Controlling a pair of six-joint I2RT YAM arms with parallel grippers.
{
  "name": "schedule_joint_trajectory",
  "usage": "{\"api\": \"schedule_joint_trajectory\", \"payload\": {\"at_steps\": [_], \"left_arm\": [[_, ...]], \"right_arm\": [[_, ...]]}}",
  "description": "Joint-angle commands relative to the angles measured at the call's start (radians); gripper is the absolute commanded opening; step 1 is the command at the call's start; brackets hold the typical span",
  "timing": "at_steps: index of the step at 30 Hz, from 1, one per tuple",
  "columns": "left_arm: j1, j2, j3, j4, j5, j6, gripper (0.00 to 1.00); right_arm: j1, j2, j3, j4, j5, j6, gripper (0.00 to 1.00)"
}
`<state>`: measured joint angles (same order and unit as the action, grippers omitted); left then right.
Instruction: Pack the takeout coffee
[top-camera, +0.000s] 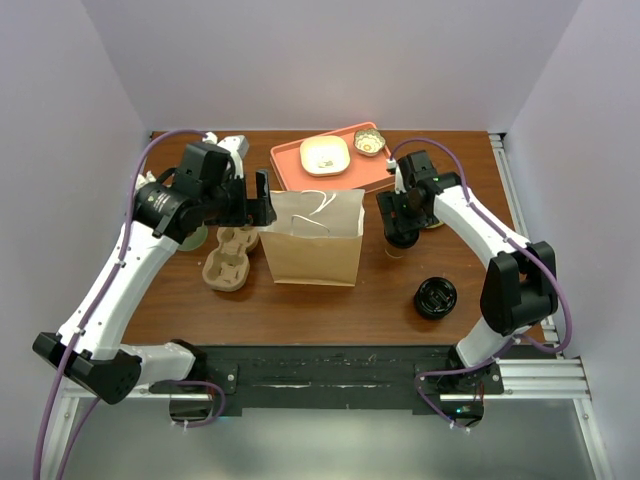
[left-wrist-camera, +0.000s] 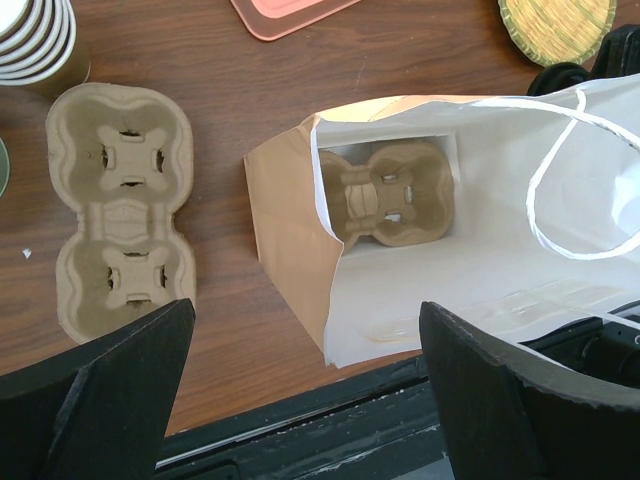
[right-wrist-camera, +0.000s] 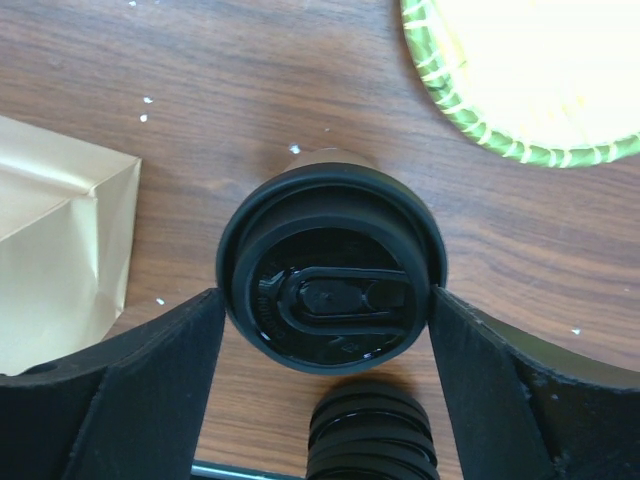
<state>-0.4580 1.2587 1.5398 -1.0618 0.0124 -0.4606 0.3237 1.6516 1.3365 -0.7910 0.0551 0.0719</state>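
Right gripper (right-wrist-camera: 325, 295) fingers (right-wrist-camera: 120, 390) fill the near corners of the right wrist view, spread wide, one on each side of the takeout coffee (right-wrist-camera: 330, 275). Their tips reach the rim of its black lid on both sides and look to touch it; whether they press or only flank it I cannot tell. The cup stands upright on the wooden table (right-wrist-camera: 250, 80), outside the brown paper bag (right-wrist-camera: 60, 230), between the bag's corner and a woven plate (right-wrist-camera: 520, 80) with a green rim. Seen from above, a squat black round piece (top-camera: 436, 298) lies nearer the front edge, apart from the cup.

Left gripper (left-wrist-camera: 305, 310) hangs above the bag's left side, jaws released, fully spread and holding nothing. Below it the bag stands open-mouthed, and a pulp cup carrier (left-wrist-camera: 390, 195) lies flat on its floor. A second carrier (left-wrist-camera: 120, 210) lies on the table just left of the bag, with a stack of paper cups (left-wrist-camera: 35, 40) beyond. Farthest back, an orange tray (top-camera: 283, 160) carries a square dish (top-camera: 325, 153) and a small bowl (top-camera: 369, 143).
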Motion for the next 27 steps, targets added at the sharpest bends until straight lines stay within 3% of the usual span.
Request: {"api": "schedule_joint_trajectory", "payload": {"at_steps": [1, 13, 19, 27], "left_arm": [[0.007, -0.013, -0.006, 0.031, 0.012, 0.0, 1.0], [0.007, -0.027, 0.013, 0.013, -0.061, 0.005, 1.0], [0.009, 0.024, 0.071, 0.013, -0.112, 0.056, 0.98], [0.009, 0.074, 0.057, 0.108, -0.008, 0.085, 0.75]], "right_arm": [[0.008, -0.027, -0.005, 0.035, 0.043, 0.019, 0.81], [0.011, -0.027, -0.066, 0.068, 0.08, 0.034, 0.71], [0.012, -0.036, -0.03, 0.012, 0.058, 0.04, 0.6], [0.014, -0.134, 0.102, -0.189, 0.037, 0.031, 0.58]]}}
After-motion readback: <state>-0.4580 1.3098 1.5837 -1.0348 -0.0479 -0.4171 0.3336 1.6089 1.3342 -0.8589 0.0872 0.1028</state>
